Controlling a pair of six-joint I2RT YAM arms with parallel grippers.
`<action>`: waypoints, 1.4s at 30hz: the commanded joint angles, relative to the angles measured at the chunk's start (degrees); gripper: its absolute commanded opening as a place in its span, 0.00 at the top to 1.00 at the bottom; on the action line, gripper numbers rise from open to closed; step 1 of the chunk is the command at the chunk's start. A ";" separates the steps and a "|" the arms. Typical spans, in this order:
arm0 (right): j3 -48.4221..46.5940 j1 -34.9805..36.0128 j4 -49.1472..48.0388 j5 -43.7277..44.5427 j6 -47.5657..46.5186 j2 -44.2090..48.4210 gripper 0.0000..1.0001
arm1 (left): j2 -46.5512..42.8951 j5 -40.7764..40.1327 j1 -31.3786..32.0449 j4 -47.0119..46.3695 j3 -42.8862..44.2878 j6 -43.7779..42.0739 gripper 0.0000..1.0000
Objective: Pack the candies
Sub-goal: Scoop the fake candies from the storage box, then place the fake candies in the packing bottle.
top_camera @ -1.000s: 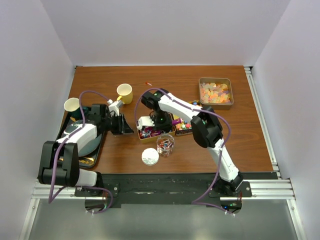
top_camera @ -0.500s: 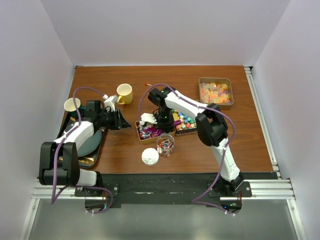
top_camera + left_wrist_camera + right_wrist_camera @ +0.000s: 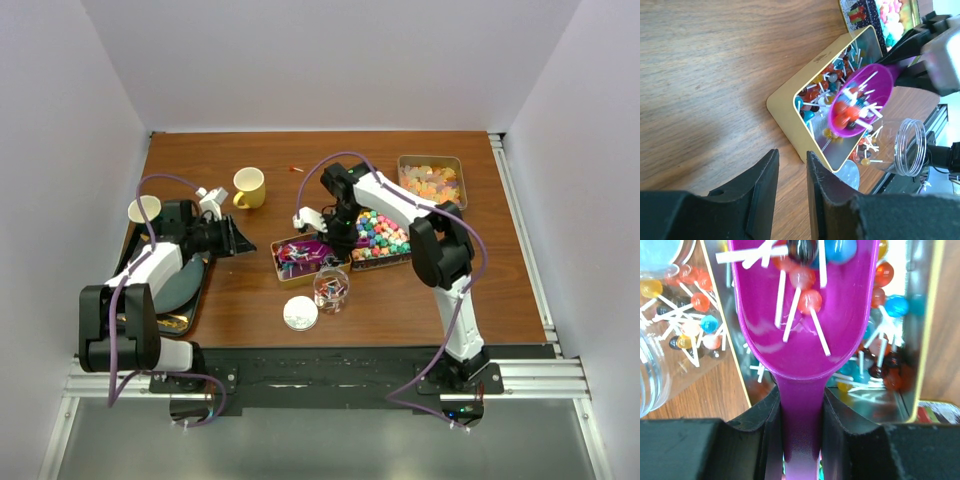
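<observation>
My right pincer (image 3: pixel 800 407) is clamping the purple scoop (image 3: pixel 805 325) by its handle, bowl level so no lollipops (image 3: pixel 802 285) are spilling above their tin (image 3: pixel 790 102), beside the open jar (image 3: pixel 912 147). My left pincer (image 3: pixel 792 170) is hovering narrowly parted, empty.

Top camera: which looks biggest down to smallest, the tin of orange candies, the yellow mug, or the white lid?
1. tin of orange candies, clearly largest.
2. yellow mug and white lid look about alike, so I won't rank them.
</observation>
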State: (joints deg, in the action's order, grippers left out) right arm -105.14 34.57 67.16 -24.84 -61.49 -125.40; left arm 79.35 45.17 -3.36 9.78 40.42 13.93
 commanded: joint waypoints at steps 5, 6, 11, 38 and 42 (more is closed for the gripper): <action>8.28 -2.40 -9.23 -8.30 4.98 14.64 1.00 | -1.39 0.63 -1.65 -0.91 2.46 -2.68 0.58; 9.68 -2.49 -9.58 -7.51 5.33 15.71 1.00 | -1.31 0.54 -1.65 -0.90 2.38 -3.29 0.57; 13.47 -2.40 -6.52 -2.85 3.31 22.12 1.00 | -2.44 -0.78 -1.65 -3.45 0.19 -1.99 0.51; 10.13 -1.00 19.06 28.52 -17.69 29.69 1.00 | -2.10 -3.94 -1.57 -12.33 -0.26 5.84 0.51; 11.10 1.03 18.98 32.39 -19.63 30.04 1.00 | -1.48 -4.12 -1.57 -12.42 0.18 5.84 0.51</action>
State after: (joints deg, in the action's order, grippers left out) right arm -92.77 33.50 76.60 2.09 -77.69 -95.39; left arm 77.28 41.39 -4.49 -0.12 39.44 19.55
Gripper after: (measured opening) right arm 0.301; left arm 0.495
